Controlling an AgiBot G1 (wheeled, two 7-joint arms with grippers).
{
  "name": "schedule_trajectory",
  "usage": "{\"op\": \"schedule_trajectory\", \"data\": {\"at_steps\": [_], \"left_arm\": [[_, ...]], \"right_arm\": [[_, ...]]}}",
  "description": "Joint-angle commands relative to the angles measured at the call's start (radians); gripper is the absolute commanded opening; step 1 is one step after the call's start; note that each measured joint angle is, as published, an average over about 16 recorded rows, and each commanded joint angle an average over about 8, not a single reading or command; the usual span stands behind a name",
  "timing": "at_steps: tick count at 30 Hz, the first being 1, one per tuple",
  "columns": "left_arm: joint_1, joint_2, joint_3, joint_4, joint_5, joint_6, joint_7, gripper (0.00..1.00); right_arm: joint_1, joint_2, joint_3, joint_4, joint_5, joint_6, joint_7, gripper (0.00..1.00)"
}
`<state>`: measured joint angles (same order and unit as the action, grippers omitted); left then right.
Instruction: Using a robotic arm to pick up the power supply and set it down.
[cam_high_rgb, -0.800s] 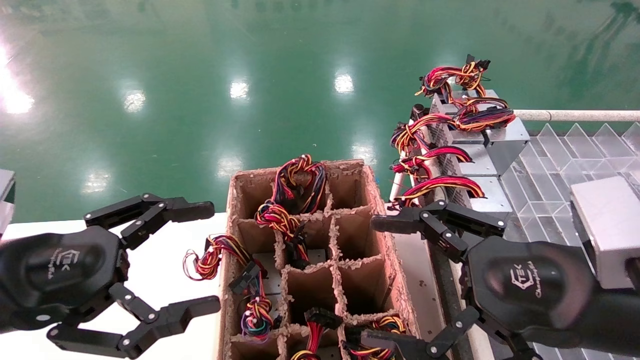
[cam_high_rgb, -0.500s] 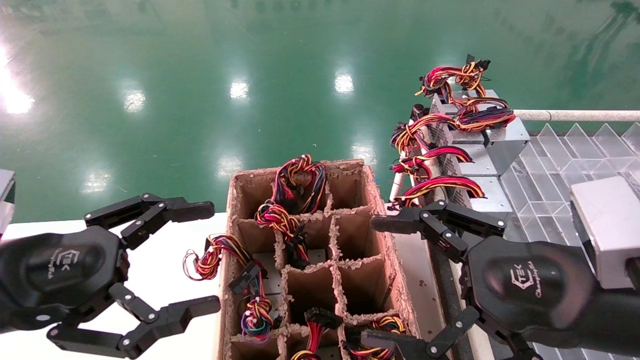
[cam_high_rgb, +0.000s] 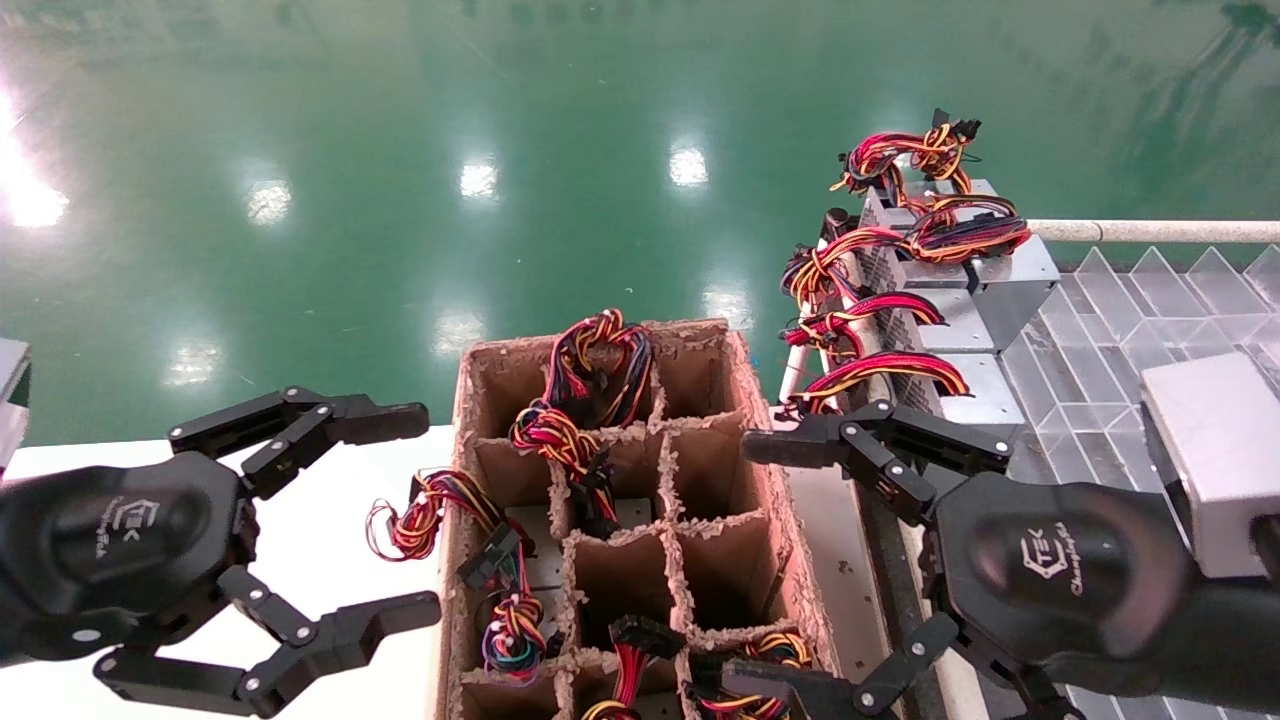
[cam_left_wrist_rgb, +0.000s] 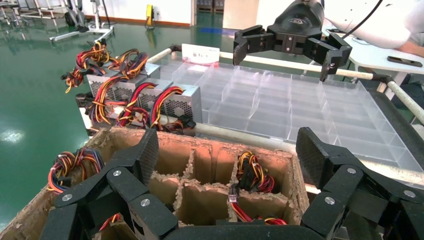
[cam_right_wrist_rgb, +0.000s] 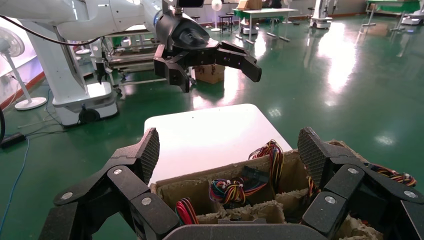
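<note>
At lower left of the head view, the left claw (cam_high_rgb: 420, 510) hangs spread wide and empty above the white desk (cam_high_rgb: 330, 560). At lower right, the right claw (cam_high_rgb: 745, 565) is equally wide and empty beside the brown divider carton (cam_high_rgb: 790, 520). No grasp has begun, so the whole task remains. The nearest power supply (cam_high_rgb: 975, 395) sits upper right in a row on a clear tray (cam_high_rgb: 1100, 330). Each palm reads "TEK".

Cardboard carton (cam_high_rgb: 790, 560) seemingly on white table (cam_high_rgb: 330, 530)
</note>
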<state>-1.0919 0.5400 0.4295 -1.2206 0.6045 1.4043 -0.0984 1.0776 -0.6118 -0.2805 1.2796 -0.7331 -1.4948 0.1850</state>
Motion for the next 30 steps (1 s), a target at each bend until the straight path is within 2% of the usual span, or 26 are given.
{"op": "schedule_trajectory", "data": {"at_steps": [1, 30], "left_arm": [[0.0, 0.0, 0.0, 0.0, 0.0, 0.0, 0.0, 1.0], [0.0, 0.0, 0.0, 0.0, 0.0, 0.0, 0.0, 1.0]], "right_arm": [[0.0, 0.0, 0.0, 0.0, 0.0, 0.0, 0.0, 1.0], [0.0, 0.0, 0.0, 0.0, 0.0, 0.0, 0.0, 1.0]]}}
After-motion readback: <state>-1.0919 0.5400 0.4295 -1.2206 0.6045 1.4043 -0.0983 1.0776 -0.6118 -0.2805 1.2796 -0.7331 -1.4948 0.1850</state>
